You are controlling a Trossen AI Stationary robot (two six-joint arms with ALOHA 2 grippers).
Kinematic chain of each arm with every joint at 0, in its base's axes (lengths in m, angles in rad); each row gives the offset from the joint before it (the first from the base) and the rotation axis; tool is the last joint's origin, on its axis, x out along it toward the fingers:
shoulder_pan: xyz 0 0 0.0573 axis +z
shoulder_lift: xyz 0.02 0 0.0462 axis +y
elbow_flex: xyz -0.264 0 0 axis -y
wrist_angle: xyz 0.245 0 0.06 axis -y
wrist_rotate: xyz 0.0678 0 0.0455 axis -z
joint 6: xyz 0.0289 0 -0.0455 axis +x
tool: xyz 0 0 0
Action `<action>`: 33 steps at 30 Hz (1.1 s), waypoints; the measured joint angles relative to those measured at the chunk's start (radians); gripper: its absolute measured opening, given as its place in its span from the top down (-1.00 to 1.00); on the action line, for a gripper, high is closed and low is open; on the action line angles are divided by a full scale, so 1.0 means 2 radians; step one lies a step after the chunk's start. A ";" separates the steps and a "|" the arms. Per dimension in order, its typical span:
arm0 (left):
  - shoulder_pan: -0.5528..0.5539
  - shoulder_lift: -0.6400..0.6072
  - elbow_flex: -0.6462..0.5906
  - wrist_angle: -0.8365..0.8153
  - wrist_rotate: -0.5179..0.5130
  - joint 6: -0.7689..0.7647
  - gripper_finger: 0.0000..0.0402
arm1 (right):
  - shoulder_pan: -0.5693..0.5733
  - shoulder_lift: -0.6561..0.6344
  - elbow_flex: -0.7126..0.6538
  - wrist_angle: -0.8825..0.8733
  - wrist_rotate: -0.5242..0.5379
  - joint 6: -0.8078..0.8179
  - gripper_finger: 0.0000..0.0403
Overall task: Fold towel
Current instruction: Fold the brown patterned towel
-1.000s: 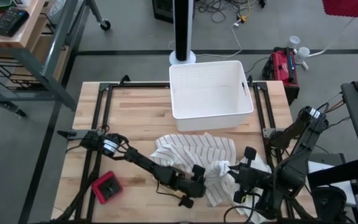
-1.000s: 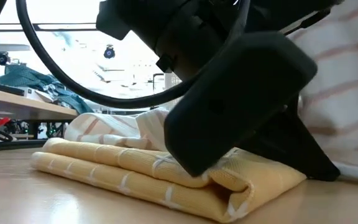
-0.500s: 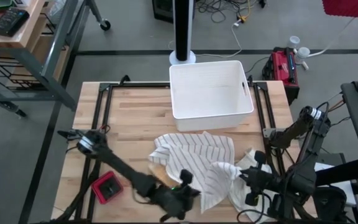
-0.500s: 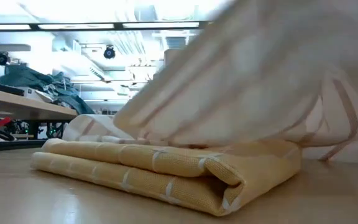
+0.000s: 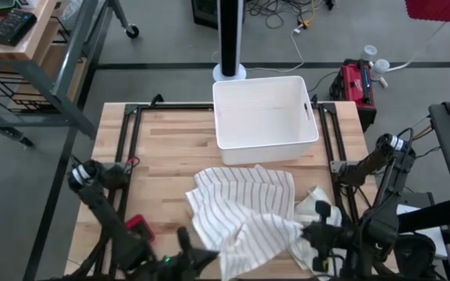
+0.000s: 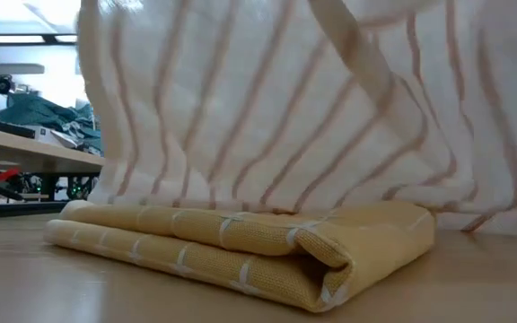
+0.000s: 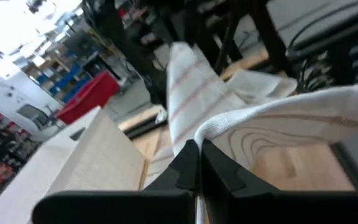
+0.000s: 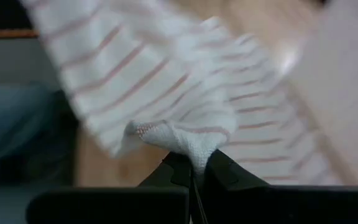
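Item: striped towel (image 5: 244,207), white with thin reddish stripes, lying on the near half of the wooden table (image 5: 155,152), near edge lifted.

Near edge: left gripper (image 5: 190,248), at the table's near rim left of centre, fingers pinched shut on a towel corner; its wrist view shows the hem caught between the closed tips. Right gripper (image 5: 312,232), at the near rim right of centre, likewise shut on a bunched corner, as its own wrist view confirms. The two grippers stand well apart, with the towel's near edge strung between them.

Middle: the towel's long axis runs roughly left to right, between the grippers; the loose body spreads away from them toward the bin. In the low view the cloth hangs as a raised curtain over a folded yellow towel (image 6: 240,247), which rests flat on the table beneath it.

Judgement: each arm has its own corner, neither nearer; the fold likely depends on carrying the held edge forward, across the short axis.

Far: white bin (image 5: 266,117), beyond the towel's far edge.

Left near corner: small red object (image 5: 135,226), beside the left arm.
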 joint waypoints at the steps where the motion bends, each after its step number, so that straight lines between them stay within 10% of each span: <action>1: -0.012 0.000 0.006 0.009 0.000 0.005 1.00 | 0.004 -0.001 0.004 0.017 -0.018 -0.011 1.00; 12: -0.117 0.037 0.097 0.104 -0.135 0.149 1.00 | 0.080 -0.003 0.072 0.143 -0.037 -0.136 1.00; 28: -0.142 0.222 0.393 0.101 -0.168 0.334 1.00 | 0.131 0.029 0.080 0.297 -0.138 -0.324 1.00; 33: -0.143 0.225 0.379 0.193 -0.187 0.409 1.00 | 0.131 0.040 0.098 0.310 -0.120 -0.379 1.00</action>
